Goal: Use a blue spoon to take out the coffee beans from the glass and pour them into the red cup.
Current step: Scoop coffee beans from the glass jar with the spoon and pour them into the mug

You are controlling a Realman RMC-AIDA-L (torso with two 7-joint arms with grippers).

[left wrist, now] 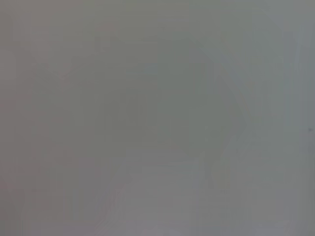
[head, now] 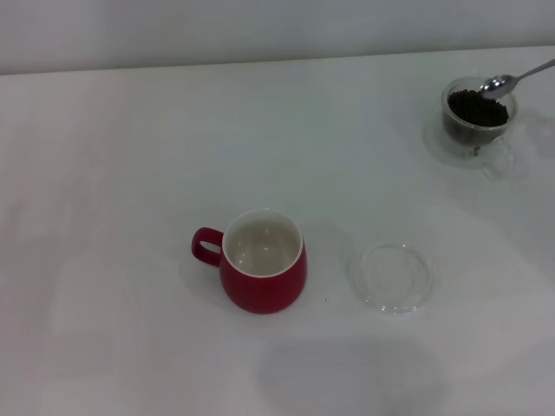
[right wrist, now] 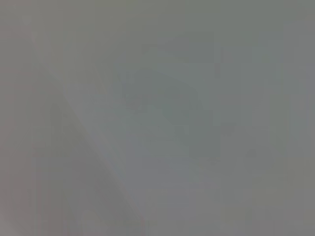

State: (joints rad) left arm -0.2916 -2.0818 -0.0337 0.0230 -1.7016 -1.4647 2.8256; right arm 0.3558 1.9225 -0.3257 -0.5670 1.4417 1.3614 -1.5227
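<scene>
We list five items on the white worktop, all read from the head view.

Item 1: red cup, upright near the middle, white inside, no beans in it, loop handle toward the robot's left.

Item 2: saucer, clear glass, flat, lying just beside the cup on its right, not touching it.

Item 3: glass, clear, at the far right, well apart from the cup. Its handle points toward the robot.

Item 4: beans, a dark heap filling the glass nearly to the rim.

Item 5: spoon, metal bowl resting at the far rim of the glass, just above the beans, with nothing dark visible in it. Its neck slopes up and out past the right edge; the handle is out of sight.

Neither gripper appears in any view, so we cannot tell whether the fingers are released, clenched or grasping the spoon, and we cannot place the items relative to them. Both wrist views give only a featureless grey field.
</scene>
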